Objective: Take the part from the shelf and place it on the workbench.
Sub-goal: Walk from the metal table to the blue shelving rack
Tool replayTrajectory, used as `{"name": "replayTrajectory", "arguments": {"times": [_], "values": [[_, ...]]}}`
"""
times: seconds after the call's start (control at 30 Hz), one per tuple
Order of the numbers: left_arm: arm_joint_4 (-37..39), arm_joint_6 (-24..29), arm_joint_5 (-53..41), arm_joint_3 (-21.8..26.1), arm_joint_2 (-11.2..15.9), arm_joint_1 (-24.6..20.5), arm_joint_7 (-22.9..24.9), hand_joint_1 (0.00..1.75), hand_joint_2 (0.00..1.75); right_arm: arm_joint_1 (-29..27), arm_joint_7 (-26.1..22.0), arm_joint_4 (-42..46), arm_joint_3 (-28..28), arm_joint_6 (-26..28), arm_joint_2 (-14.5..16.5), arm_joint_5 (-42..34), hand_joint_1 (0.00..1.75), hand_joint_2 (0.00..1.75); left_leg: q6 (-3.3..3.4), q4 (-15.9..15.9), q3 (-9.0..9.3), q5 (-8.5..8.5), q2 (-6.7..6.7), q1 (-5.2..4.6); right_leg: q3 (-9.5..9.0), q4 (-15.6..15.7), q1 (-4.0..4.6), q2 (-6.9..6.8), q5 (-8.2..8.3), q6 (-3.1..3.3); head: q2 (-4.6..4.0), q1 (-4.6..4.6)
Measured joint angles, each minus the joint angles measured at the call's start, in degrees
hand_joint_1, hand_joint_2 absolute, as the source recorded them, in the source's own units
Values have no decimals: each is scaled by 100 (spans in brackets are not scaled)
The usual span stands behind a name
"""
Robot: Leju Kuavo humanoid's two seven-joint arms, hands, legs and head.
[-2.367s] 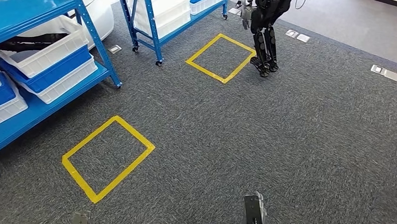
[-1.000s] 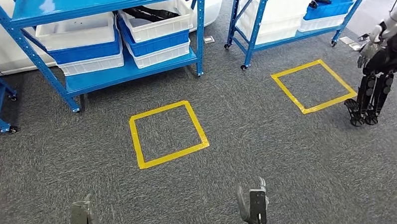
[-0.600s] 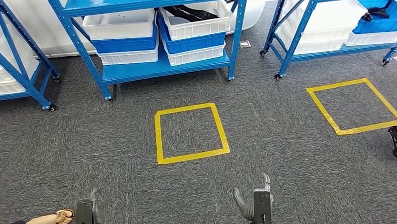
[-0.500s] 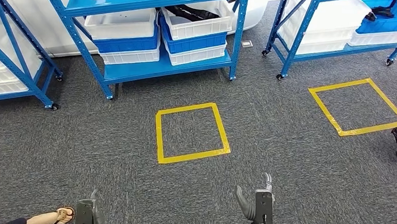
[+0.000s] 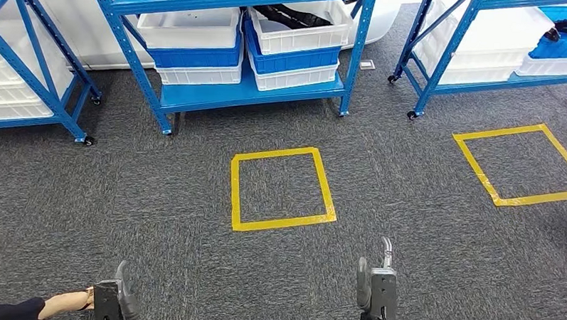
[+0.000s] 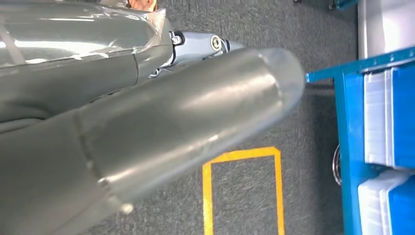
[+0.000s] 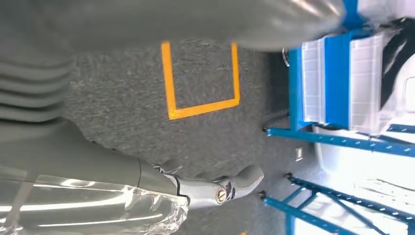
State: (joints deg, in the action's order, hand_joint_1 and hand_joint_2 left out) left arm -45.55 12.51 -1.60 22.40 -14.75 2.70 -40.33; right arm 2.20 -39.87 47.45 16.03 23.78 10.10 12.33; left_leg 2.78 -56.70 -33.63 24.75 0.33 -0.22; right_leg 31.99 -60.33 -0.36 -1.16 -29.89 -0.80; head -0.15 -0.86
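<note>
- Robot stands facing the blue shelf [image 5: 233,94] at 12 o'clock; a yellow tape square [image 5: 282,188] lies between, likely the standing spot for reaching in.
- Left hand [image 5: 113,300] at 7 o'clock & right hand [image 5: 376,288] at 5 o'clock hang low, holding nothing, fingers apart, since there's nothing to grab yet.
- Part: prob. the dark item [image 5: 293,16] in the upper white bin [image 5: 299,29] at 12 o'clock; can't tell for sure.
- A person's leg [image 5: 19,309] shows at 8 o'clock.

No text, label, brand or number can be read anywhere — not on the blue shelf [image 5: 233,94], nor on its white and blue bins [image 5: 199,47], nor on the carpet with its yellow tape square [image 5: 283,190].
</note>
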Motion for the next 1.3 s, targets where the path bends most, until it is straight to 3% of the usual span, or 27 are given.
{"name": "replayTrajectory", "arguments": {"times": [0.1, 0.17, 0.2, 0.27, 0.3, 0.37, 0.43, 0.5, 0.57, 0.63, 0.67, 0.7, 0.77, 0.8, 0.83, 0.87, 0.93, 1.0, 1.07, 1.13, 1.17, 1.2, 1.23, 1.27, 1.3], "values": [[-45, -54, 35, 19, -33, 8, 1, 0, 0, -34, 1, 26, 57, 28, -73, -13, 0, 0, 29, 46, 48, 14, -59, 26, 564, -1033, -27, 77, -364, -8, 0, 21], [-46, -103, 61, 37, -48, 24, 2, 0, 0, -81, 1, 30, 87, 50, -119, -34, 0, 0, 21, 43, 78, 56, -112, 35, 832, -1413, -57, 88, -390, -81, 0, 28], [-46, -116, 64, 49, -54, 31, 2, 0, 0, -97, 1, 34, 99, 61, -134, -42, 0, 0, 1, 40, 111, 82, -134, 45, 787, -1252, -77, 88, -262, -148, 0, 33], [-46, -126, 66, 74, -67, 36, 4, 0, 0, -105, 1, 42, 121, 74, -157, -44, 0, 0, -69, 11, 191, 156, -169, 66, 448, -476, -133, 88, 108, -286, 0, 45], [-46, -128, 66, 86, -72, 36, 4, 0, 0, -104, 1, 45, 133, 76, -165, -43, 0, 0, -113, -16, 219, 213, -182, 63, 270, -123, -150, 95, 235, -298, 0, 55], [-49, -131, 66, 109, -77, 37, 5, 0, 0, -101, 1, 51, 154, 80, -180, -43, 0, 0, -179, -51, 239, 301, -195, 48, 111, 165, -140, 106, 290, -199, 0, 66], [-52, -132, 64, 126, -80, 38, 5, 0, 0, -103, 1, 58, 170, 85, -191, -43, 0, 0, -215, -55, 255, 347, -191, 64, 79, 172, -120, 113, 257, -68, 0, 60], [-54, -136, 63, 143, -83, 33, 4, 0, 0, -103, 1, 71, 184, 87, -197, -42, 0, 0, -257, -231, 188, 427, -144, 89, 19, 178, -127, 117, 216, 17, 0, 50], [-55, -143, 60, 165, -86, 31, 3, 0, 0, -102, 1, 84, 204, 90, -204, -40, 0, 0, -303, -855, -169, 628, -78, 96, -60, 181, -123, 117, 149, 92, 0, 34], [-55, -147, 55, 182, -92, 45, 3, 0, 0, -112, 1, 86, 217, 96, -214, -40, 0, 0, -319, -1599, -701, 787, -52, 96, -148, 181, -99, 115, 55, 130, 0, 29], [-55, -147, 51, 185, -96, 53, 4, 0, 0, -122, 1, 86, 219, 101, -221, -40, 0, 0, -304, -1754, -884, 728, -50, 93, -209, 181, -86, 117, -1, 134, 0, 27], [-55, -147, 46, 188, -101, 58, 4, 0, 0, -130, 1, 86, 218, 108, -226, -40, 0, 0, -270, -1673, -952, 544, -50, 85, -286, 182, -70, 119, -61, 135, 0, 28], [-55, -148, 34, 192, -106, 57, 5, 0, 0, -136, 1, 87, 218, 121, -231, -39, 0, 0, -151, -1006, -803, -25, -50, 50, -455, 194, -38, 122, -184, 133, 0, 28], [-55, -150, 26, 194, -104, 54, 6, 0, 0, -136, 0, 88, 220, 126, -232, -36, 0, 0, -71, -681, -677, -206, -38, 16, -517, 219, -26, 121, -243, 120, 0, 50], [-55, -151, 15, 196, -103, 50, 4, 0, 0, -137, -1, 88, 221, 128, -236, -35, 0, 0, 6, -436, -562, -277, -26, -24, -561, 256, -32, 119, -289, 100, 0, 65], [-54, -154, 6, 196, -103, 43, 4, 0, 0, -141, -1, 88, 222, 128, -238, -34, 0, 0, 65, -310, -474, -254, -20, -60, -612, 299, -40, 112, -311, 70, 0, 65], [-53, -156, -6, 198, -109, 31, 1, 0, 0, -150, -2, 92, 224, 130, -239, -33, 0, 0, 139, -140, -305, -151, -29, -101, -715, 305, -44, 96, -266, -55, 0, 45], [-53, -156, -8, 203, -118, 25, 1, 0, 0, -147, -2, 99, 222, 131, -245, -31, 0, 0, 157, 14, -82, -99, -47, -76, -611, -56, -34, 92, -150, -143, -1, 38], [-53, -155, -11, 210, -125, 11, 1, 0, 0, -134, -2, 103, 220, 132, -260, -31, 0, 0, 165, 102, 123, -19, -68, -37, -168, -739, -42, 107, -154, -117, -1, 46], [-51, -151, -17, 211, -134, 7, 2, 0, 0, -144, -2, 103, 219, 132, -278, -28, 0, 0, 146, 113, 271, 116, -105, -17, 353, -1262, -48, 117, -445, -71, 0, 48], [-49, -147, -22, 211, -140, 15, 3, 0, 0, -156, -2, 103, 217, 132, -290, -25, 0, 0, 120, 112, 363, 199, -124, -5, 544, -1330, -58, 117, -619, -74, 0, 47], [-47, -142, -28, 211, -145, 21, 3, 0, 0, -165, -2, 103, 215, 132, -298, -19, 0, 0, 91, 112, 466, 282, -141, 10, 645, -1231, -73, 116, -710, -108, 0, 47], [-46, -137, -32, 211, -149, 25, 3, 0, 0, -170, -2, 103, 214, 132, -306, -13, 0, 0, 58, 110, 578, 369, -155, 31, 670, -992, -95, 115, -672, -181, 0, 48], [-45, -129, -36, 212, -152, 26, 4, 0, 0, -173, -2, 102, 214, 133, -312, -7, 0, 0, 18, 106, 680, 463, -164, 50, 644, -643, -127, 110, -446, -304, 0, 52], [-43, -120, -38, 213, -154, 26, 5, 0, 0, -177, -2, 97, 214, 135, -315, 0, 0, 0, -28, 91, 784, 567, -171, 53, 604, -312, -152, 82, -75, -437, 0, 66]]}}
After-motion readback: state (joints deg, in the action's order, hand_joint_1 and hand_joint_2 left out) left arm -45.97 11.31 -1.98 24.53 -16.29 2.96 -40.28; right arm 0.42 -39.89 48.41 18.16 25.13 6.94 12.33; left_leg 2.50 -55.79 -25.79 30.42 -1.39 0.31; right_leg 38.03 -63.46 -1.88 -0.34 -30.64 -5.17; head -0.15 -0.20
